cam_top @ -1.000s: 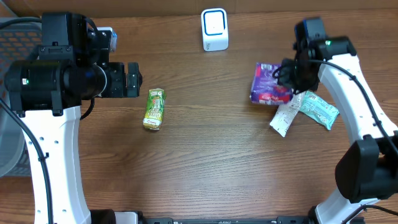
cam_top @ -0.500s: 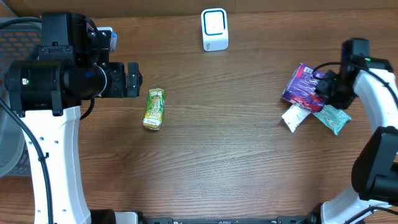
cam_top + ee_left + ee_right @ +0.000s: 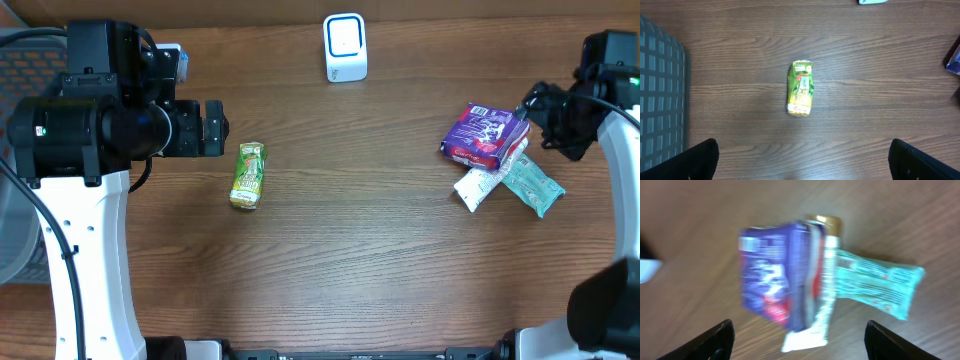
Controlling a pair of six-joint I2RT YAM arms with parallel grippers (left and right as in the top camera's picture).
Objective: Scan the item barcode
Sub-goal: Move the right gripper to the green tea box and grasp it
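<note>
Purple rectangular foil packet [image 3: 485, 135] lies near the right edge of the brown wooden table [image 3: 350, 270]. It rests partly on a white wrapper [image 3: 472, 190] and a teal wrapper [image 3: 533, 185], well apart from the white box-shaped scanner [image 3: 345, 47] at the far edge. Right gripper [image 3: 799, 330]: jaws apart, holding nothing. Left gripper [image 3: 802, 160]: jaws wide, above the green foil pouch [image 3: 248, 175], which is untouched. Judged: purple packet set aside; green pouch outstanding. Against a second ago: packet carried rightward and released; the white and teal wrappers also shifted rightward.
</note>
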